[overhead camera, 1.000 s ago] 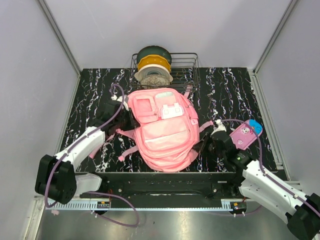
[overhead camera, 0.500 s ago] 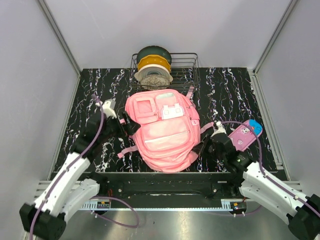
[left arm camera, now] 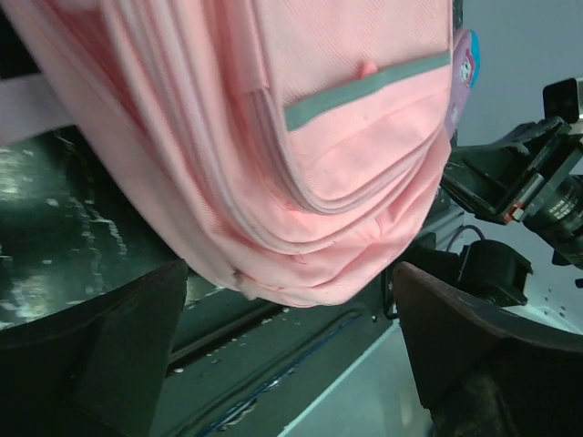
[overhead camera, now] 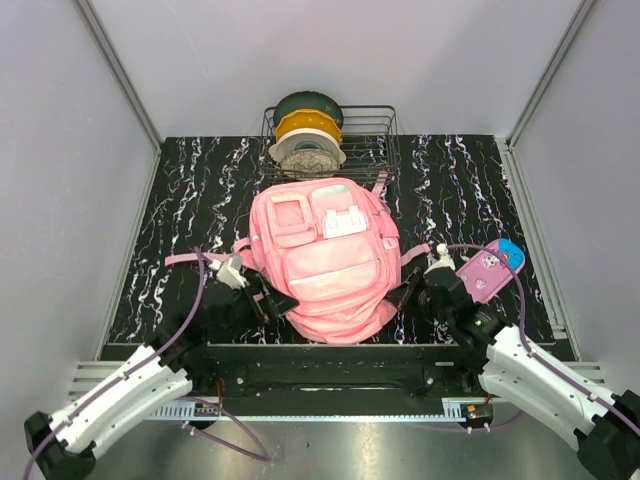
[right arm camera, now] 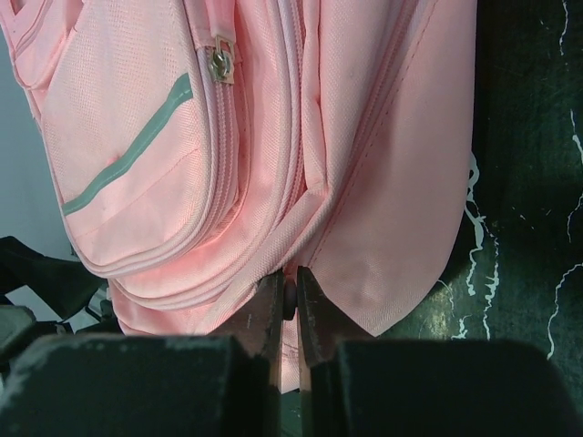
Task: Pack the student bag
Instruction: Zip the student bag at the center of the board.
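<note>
The student bag (overhead camera: 325, 255) lies front-up in the middle of the table (overhead camera: 200, 190), zips closed, nothing packed yet, with the small pencil case (overhead camera: 487, 270) well apart from it, near the table's right edge. In the last second the left gripper (overhead camera: 278, 300) has let go at the bag's upper left side, opened wide and swung down to the near-left corner, leaving a strap (overhead camera: 190, 259) stretched out on the table. Its jaws now gape around that corner, holding nothing; judging by this, it is repositioning for a new hold. The right gripper (right arm camera: 290, 305) stays pinched on a seam low on the bag's right side, arm reaching in low from the near right
</note>
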